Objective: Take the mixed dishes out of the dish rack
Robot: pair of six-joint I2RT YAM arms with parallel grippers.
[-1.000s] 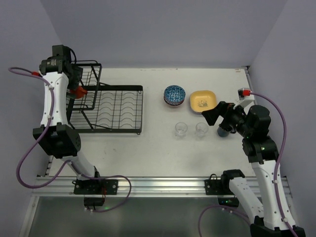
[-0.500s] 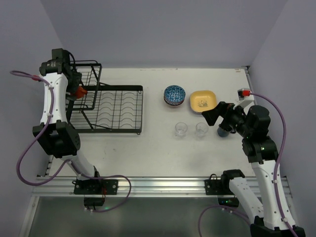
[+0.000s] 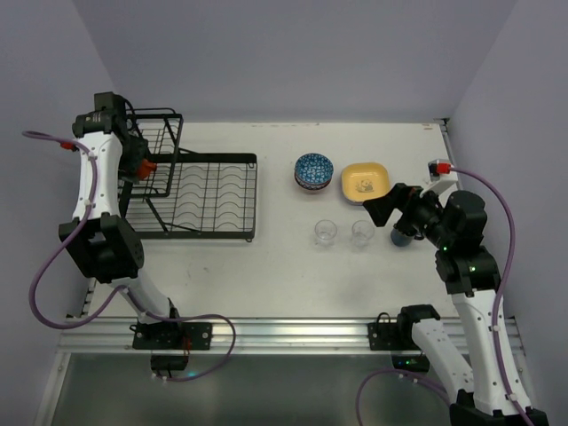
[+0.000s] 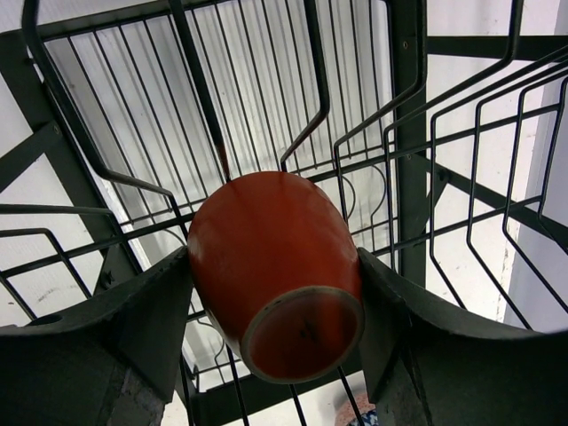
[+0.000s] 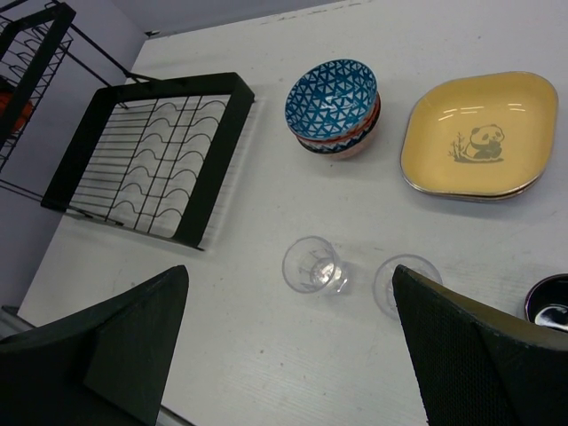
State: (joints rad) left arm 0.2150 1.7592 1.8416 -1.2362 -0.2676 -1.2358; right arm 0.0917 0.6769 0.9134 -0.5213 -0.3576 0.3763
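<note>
Right of the dish rack [image 3: 217, 158] stand unloaded bowls [image 3: 313, 170], plate [image 3: 366, 181], glasses [image 3: 326, 232] and dark mug [image 5: 550, 303] — my right gripper [image 5: 291, 273] gapes, empty. Inside the rack, my left gripper [image 4: 275, 275] clamps the orange mug [image 4: 262, 226] — seemingly the last item.

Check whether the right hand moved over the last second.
No. In the top view the right hand sits at the same spot, just off the near-right corner of the yellow plate.

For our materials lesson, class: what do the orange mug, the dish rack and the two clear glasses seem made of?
The orange mug: likely glazed ceramic, smooth sheen, paler ring around its base. The dish rack: thin black wire, probably coated metal. The clear glasses: see-through with bright glints, glass or perhaps clear plastic.
</note>
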